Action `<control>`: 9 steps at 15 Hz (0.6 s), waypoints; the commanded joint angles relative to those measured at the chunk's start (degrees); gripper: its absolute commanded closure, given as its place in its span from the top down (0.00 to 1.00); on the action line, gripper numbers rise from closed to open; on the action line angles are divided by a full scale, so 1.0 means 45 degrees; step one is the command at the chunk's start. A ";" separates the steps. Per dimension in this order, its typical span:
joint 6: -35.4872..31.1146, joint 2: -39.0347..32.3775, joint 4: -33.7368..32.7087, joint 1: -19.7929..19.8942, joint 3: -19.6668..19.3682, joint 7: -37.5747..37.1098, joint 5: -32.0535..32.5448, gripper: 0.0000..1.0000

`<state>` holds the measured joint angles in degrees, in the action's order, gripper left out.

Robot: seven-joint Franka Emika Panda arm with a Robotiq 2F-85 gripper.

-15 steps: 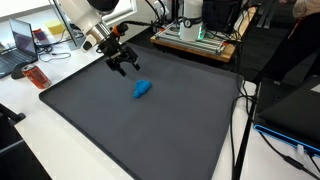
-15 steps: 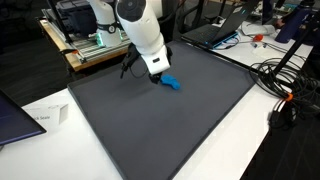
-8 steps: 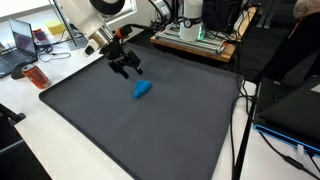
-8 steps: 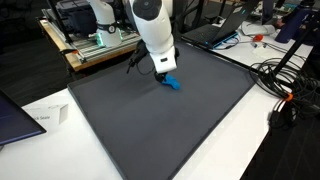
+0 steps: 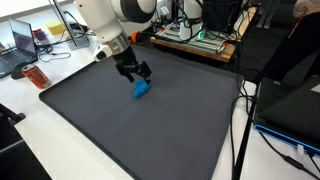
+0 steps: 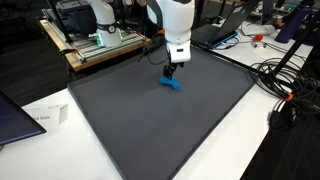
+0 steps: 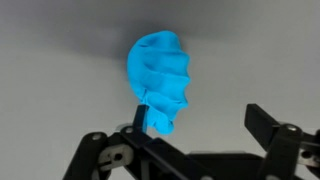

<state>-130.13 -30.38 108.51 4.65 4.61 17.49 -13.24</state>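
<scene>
We had the claw (image 5: 137, 73) hanging low over the dark mat (image 5: 125, 135) that covered the tabletop (image 5: 30, 125), its jaws spread wide and holding nothing. The blue crumpled lump (image 5: 143, 89) lay on the mat just beneath the claw, well apart from the clutter along the edges, so nothing crowded it. In the wrist view the lump (image 7: 160, 75) sat between the jaws but off toward one of them, whose tip overlapped it. We judged the claw not quite centred. Whether that jaw touched the lump, we could not tell.
</scene>
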 commanded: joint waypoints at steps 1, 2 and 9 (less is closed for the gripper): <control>-0.0177 0.0090 0.0171 -0.0289 -0.0106 -0.0863 0.0568 1.00; -0.0336 0.0191 0.0356 -0.0591 -0.0247 -0.1480 0.0902 1.00; -0.0290 -0.0626 -0.0098 -0.0621 -0.0435 -0.1726 0.1201 1.00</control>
<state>-132.19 -30.50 110.27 1.03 2.69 9.61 -8.78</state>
